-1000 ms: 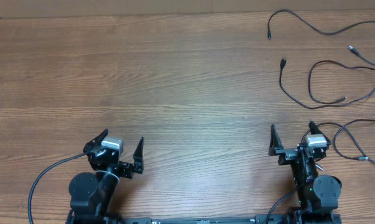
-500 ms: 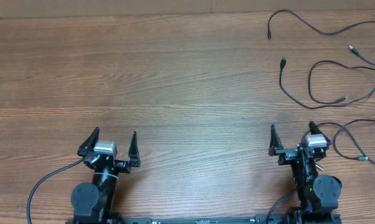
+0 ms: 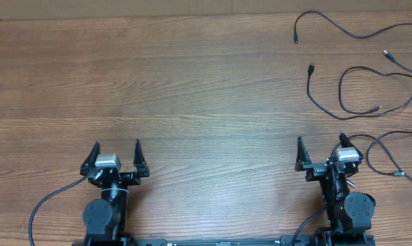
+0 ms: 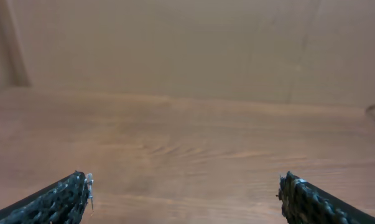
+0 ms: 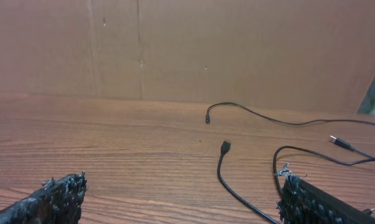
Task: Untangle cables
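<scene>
Cables [image 3: 341, 89] lie as loose strands on table [image 3: 192, 82], beyond and right of right gripper [image 3: 321, 139], its jaws wide. Left gripper [image 3: 117, 145] well to its left, also wide, holding nothing.

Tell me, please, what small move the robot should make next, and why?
Probably extend the right gripper forward toward the looped cable: its jaws stand open and empty, it is the arm on that side, and this cable seems to curl across itself.

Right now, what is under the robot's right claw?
Wooden table and part of a black cable show between the open fingers of the right gripper. The cables lie farther out and beside it. Whatever is right beneath its body is covered.
</scene>
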{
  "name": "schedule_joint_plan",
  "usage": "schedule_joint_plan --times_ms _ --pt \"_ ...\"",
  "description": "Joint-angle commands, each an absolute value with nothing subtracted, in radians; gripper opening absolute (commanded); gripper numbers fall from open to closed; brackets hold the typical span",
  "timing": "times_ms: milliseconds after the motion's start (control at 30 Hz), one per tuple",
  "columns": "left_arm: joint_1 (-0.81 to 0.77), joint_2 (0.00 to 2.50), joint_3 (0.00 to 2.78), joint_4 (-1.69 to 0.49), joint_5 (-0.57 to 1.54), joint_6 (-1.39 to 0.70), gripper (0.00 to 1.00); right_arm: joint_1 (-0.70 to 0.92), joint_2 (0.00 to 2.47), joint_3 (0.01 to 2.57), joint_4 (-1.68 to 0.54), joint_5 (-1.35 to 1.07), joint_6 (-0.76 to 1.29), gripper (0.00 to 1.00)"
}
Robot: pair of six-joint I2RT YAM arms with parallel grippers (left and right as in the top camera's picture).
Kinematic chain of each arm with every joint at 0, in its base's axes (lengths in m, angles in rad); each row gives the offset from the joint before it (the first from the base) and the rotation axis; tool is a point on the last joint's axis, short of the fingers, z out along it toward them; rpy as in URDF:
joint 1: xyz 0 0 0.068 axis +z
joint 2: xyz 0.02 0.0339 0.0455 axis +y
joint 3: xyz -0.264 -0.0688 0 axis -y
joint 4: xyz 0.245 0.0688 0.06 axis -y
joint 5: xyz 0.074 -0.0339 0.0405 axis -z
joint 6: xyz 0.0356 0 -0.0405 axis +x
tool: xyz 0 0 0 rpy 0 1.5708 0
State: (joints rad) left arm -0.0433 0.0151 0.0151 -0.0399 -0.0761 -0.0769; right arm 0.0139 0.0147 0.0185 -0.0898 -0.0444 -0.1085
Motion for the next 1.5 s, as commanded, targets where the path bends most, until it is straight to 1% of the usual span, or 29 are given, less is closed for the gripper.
schedule_joint_plan --times_ms 0,133,333,600,1467 --pt "-0.032 0.003 0.004 -0.065 -0.146 -0.072 0.99 0.016 0.003 0.009 -0.083 -0.038 -0.105 1.00" --pt "-0.032 0.003 0.004 -0.067 -0.144 -0.033 1.00 0.016 0.003 0.009 -0.083 -0.038 -0.105 1.00" --pt "-0.032 0.003 0.004 -0.066 -0.165 -0.084 1.00 0.016 0.003 0.009 -0.083 -0.038 -0.105 1.00" --pt "-0.032 0.003 0.004 -0.068 -0.152 -0.084 1.00 0.016 0.003 0.009 -0.083 -0.038 -0.105 1.00" --pt "-0.032 0.003 0.005 -0.070 -0.137 -0.029 1.00 0.016 0.003 0.009 -0.083 -0.038 -0.105 1.00"
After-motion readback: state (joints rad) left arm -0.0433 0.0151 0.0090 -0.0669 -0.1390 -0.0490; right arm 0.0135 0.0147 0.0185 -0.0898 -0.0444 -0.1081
